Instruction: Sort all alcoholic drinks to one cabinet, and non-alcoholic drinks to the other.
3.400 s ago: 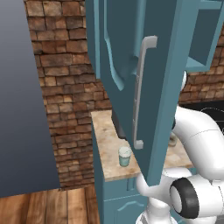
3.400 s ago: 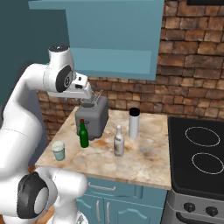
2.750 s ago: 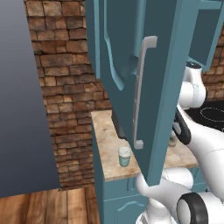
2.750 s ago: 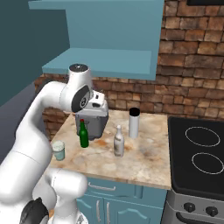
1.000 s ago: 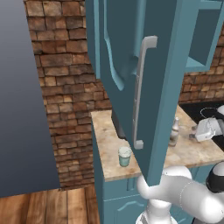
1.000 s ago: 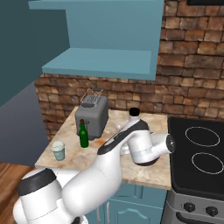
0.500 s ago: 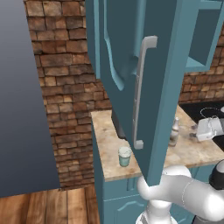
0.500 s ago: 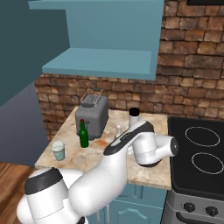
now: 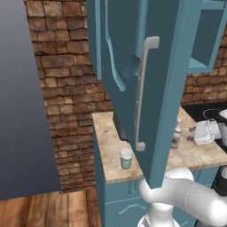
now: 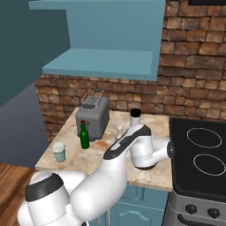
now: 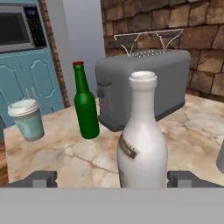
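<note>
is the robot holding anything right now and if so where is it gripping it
Nothing is held. The gripper has its jaws wide open just short of the cream-white bottle, which stands upright on the counter.

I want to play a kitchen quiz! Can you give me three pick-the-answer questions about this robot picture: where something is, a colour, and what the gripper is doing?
1. Where is the green bottle?
A. Just in front of the toaster
B. On the stove
C. Inside the cabinet

2. What colour is the green bottle's cap?
A. Blue
B. Red
C. Black

3. What is the gripper doing?
A. Squeezing the lidded cup
B. Holding the toaster
C. Open, just short of the cream-white bottle

Answers: 1 A, it stands on the counter by the toaster's front corner. 2 B, its top is red. 3 C, the fingertips sit wide apart just short of the bottle.
</note>
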{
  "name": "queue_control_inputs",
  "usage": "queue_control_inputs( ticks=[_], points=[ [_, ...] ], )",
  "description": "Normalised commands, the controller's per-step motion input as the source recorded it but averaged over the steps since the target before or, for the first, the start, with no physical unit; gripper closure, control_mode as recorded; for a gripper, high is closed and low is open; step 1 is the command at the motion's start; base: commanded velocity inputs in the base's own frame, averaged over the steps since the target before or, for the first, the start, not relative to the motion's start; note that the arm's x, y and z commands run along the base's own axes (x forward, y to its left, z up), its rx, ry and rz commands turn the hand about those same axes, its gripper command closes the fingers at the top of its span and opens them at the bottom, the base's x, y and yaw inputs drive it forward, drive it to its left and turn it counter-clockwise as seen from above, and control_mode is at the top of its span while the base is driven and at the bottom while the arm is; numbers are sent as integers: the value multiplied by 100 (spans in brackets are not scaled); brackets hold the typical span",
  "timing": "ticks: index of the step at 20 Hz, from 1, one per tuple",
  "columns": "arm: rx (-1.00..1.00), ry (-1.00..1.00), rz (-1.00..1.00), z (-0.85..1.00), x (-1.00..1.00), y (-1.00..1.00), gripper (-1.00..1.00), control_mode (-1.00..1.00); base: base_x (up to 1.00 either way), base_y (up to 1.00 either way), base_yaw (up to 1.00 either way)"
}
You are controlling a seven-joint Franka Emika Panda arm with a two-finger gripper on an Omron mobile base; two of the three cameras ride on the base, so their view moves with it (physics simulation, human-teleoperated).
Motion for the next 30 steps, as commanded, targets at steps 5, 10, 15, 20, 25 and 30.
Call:
queue_control_inputs(
  ticks=[5, 10, 15, 20, 25, 30],
  points=[
    [0, -2, 0, -10, 30, 12, -100, -100, 0, 0, 0],
    [0, -1, 0, -6, 25, 2, -100, -100, 0, 0, 0],
    [1, -2, 0, -9, 23, 0, -100, -100, 0, 0, 0],
    [0, -1, 0, -15, 23, 0, -100, -100, 0, 0, 0],
    [0, -1, 0, -16, 13, 0, -100, -100, 0, 0, 0],
    [0, 0, 0, -13, 6, 5, 100, -100, 0, 0, 0]
  ],
)
